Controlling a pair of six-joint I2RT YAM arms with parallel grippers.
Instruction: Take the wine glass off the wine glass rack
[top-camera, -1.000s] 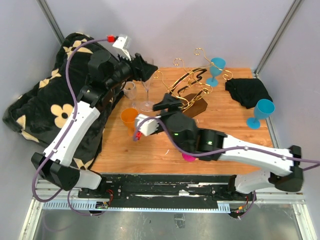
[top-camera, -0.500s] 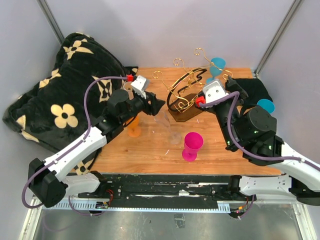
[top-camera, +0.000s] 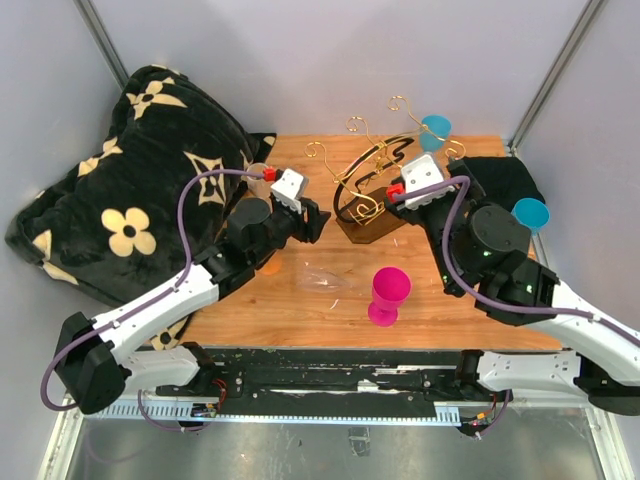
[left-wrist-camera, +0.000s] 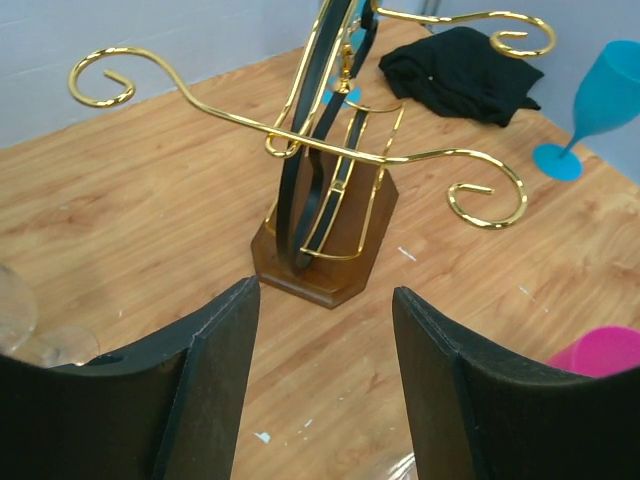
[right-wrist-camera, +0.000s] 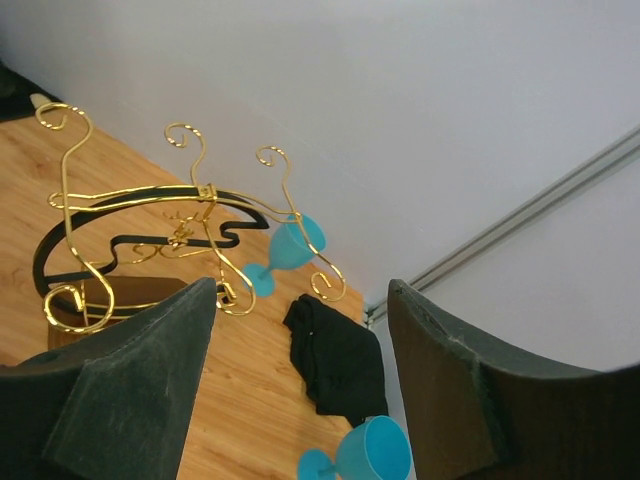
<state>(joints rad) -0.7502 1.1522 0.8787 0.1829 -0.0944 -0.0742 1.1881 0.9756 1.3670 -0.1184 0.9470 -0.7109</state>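
The wine glass rack (top-camera: 372, 188) is a gold wire stand on a dark brown wooden base, at the back middle of the table. In the left wrist view its scroll arms (left-wrist-camera: 330, 150) carry no glass. A blue wine glass (top-camera: 433, 130) stands upright on the table right behind the rack and beside one of its arms; it also shows in the right wrist view (right-wrist-camera: 290, 248). My left gripper (top-camera: 320, 222) is open and empty, just left of the rack base (left-wrist-camera: 325, 265). My right gripper (top-camera: 466, 176) is open and empty, right of the rack.
A pink glass (top-camera: 388, 294) stands in front of the rack. A clear glass (top-camera: 325, 279) lies near it. A second blue glass (top-camera: 529, 212) and a black cloth (top-camera: 495, 180) sit at the right. A flowered black blanket (top-camera: 130, 200) fills the left side.
My right arm has swung from in front of the rack to its right side. My left arm has come from the back left corner toward the rack base. The orange cup is now hidden.
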